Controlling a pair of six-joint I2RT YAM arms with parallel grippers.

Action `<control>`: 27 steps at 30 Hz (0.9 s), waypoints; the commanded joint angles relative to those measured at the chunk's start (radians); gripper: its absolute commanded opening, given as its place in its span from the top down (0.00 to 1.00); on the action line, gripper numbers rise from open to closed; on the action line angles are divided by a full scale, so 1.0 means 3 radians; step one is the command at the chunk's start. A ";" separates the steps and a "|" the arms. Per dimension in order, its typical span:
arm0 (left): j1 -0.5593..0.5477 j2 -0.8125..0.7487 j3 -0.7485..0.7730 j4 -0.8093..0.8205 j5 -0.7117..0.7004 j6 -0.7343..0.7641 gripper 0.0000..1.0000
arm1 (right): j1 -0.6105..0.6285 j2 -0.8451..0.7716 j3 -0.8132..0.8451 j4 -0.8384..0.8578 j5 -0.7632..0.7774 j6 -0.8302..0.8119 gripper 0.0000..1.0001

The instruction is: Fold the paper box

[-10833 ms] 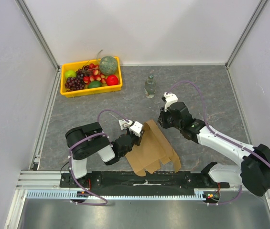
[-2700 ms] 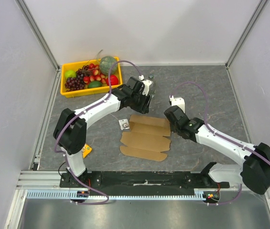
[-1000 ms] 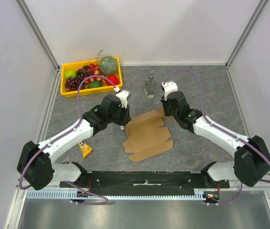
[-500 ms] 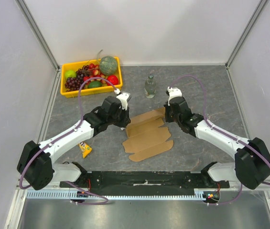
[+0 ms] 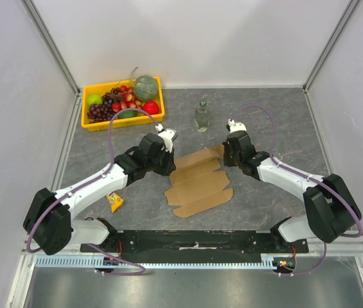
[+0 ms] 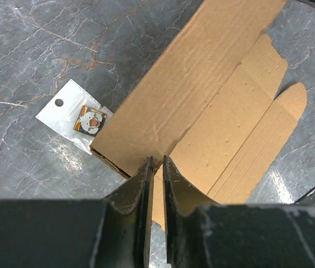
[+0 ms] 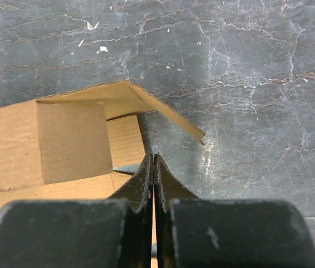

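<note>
The paper box [image 5: 197, 183] lay partly folded, flaps open (left gripper [image 6: 157, 163] narrow, right gripper [image 7: 153, 159] pinched shut); closure remained.

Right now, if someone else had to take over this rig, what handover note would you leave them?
Left end effector: fingers almost together with a thin slit, tips at the box's left end. I cannot tell whether it pinches cardboard.
Right end effector: shut, tips at the box's right end beside a raised end flap.
Box: mid-table between the two arms. A small plastic packet lies by its left corner.
Done: the far long panel appears folded over and one end flap is lifted.
Left: the near panels and notched flaps lie flat, and the sides and ends are not closed up.
</note>
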 commanded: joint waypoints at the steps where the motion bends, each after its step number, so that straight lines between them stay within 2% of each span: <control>1: -0.0028 0.0033 -0.0041 0.0123 0.0048 -0.0116 0.83 | -0.0102 0.0080 -0.0076 0.0159 -0.0121 0.0142 1.00; 10: -0.0049 0.0044 -0.0061 0.0133 0.0022 -0.0121 0.83 | -0.0317 0.0223 -0.0209 0.0374 -0.0515 0.0218 1.00; 17: -0.0054 0.0054 -0.0066 0.0128 0.0017 -0.0121 0.84 | -0.0435 0.0402 -0.0337 0.0809 -0.0826 0.0259 1.00; 27: -0.0059 0.0034 -0.0071 0.0123 0.0012 -0.0116 0.85 | -0.0450 0.0561 -0.0394 0.0931 -0.1061 0.0203 1.00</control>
